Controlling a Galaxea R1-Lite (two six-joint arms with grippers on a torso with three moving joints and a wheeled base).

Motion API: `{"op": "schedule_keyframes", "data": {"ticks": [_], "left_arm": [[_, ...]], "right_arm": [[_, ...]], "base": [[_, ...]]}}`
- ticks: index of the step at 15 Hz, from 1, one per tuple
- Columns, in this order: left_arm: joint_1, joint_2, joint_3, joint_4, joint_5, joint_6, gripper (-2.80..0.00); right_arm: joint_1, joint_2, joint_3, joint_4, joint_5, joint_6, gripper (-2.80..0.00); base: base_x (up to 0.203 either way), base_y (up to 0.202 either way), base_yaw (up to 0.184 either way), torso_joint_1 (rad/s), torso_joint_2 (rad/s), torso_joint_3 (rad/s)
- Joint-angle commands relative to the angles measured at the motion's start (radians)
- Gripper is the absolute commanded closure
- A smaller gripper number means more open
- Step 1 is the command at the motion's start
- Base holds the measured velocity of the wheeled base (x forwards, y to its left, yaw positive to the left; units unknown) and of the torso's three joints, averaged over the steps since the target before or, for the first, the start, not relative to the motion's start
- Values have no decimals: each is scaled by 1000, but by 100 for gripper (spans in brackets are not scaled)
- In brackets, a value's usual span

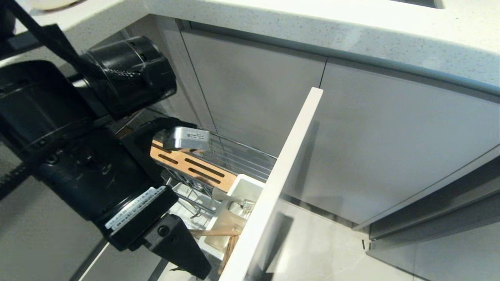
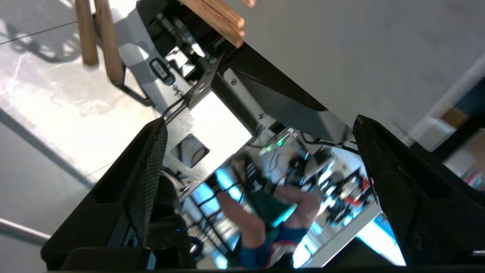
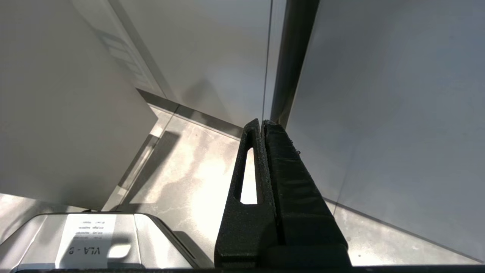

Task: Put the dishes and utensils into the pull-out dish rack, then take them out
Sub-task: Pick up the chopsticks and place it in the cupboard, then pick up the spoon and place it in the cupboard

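The pull-out dish rack (image 1: 242,156) stands drawn out, with its wooden strip (image 1: 194,168), white caddy (image 1: 246,186) and pale front panel (image 1: 281,175). The chopsticks (image 1: 215,233) lean in the caddy, and their ends show close by in the left wrist view (image 2: 110,45). The grey spoon (image 1: 233,203) seems to lie beside them. My left gripper (image 2: 259,119) hangs just above the caddy end of the rack, open and empty, one of its fingers (image 1: 183,249) next to the chopsticks. My right gripper (image 3: 262,123) is shut and parked near the floor. The dishes are hidden or out of view.
Flat grey cabinet doors (image 1: 371,148) close off the right side under the speckled countertop (image 1: 351,27). My left arm (image 1: 78,156) covers the rack's left half. A person's legs (image 2: 242,227) show behind the robot base. Pale floor (image 1: 332,249) lies right of the panel.
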State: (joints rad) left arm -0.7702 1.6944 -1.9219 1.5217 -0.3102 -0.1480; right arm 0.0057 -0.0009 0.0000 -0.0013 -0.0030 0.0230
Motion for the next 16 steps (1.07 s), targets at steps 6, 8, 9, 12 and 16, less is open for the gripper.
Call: {"op": "schedule_keyframes", "data": {"ticks": [6, 8, 9, 12, 16], "left_arm": [[16, -192, 1, 8, 1, -22, 0], [38, -238, 1, 3, 10, -20, 0], [53, -270, 2, -13, 13, -19, 0], [133, -366, 3, -101, 14, -23, 0], [323, -497, 3, -257, 13, -29, 0]], "right_arm": [[0, 1, 2, 0, 0, 0, 0], [0, 1, 2, 0, 0, 0, 0], [0, 1, 2, 0, 0, 0, 0], [0, 1, 2, 0, 0, 0, 0], [0, 1, 2, 0, 0, 0, 0]], "base": [[0, 0, 0, 0, 0, 0], [0, 0, 0, 0, 0, 0], [0, 0, 0, 0, 0, 0], [0, 0, 0, 0, 0, 0], [0, 0, 0, 0, 0, 0]]}}
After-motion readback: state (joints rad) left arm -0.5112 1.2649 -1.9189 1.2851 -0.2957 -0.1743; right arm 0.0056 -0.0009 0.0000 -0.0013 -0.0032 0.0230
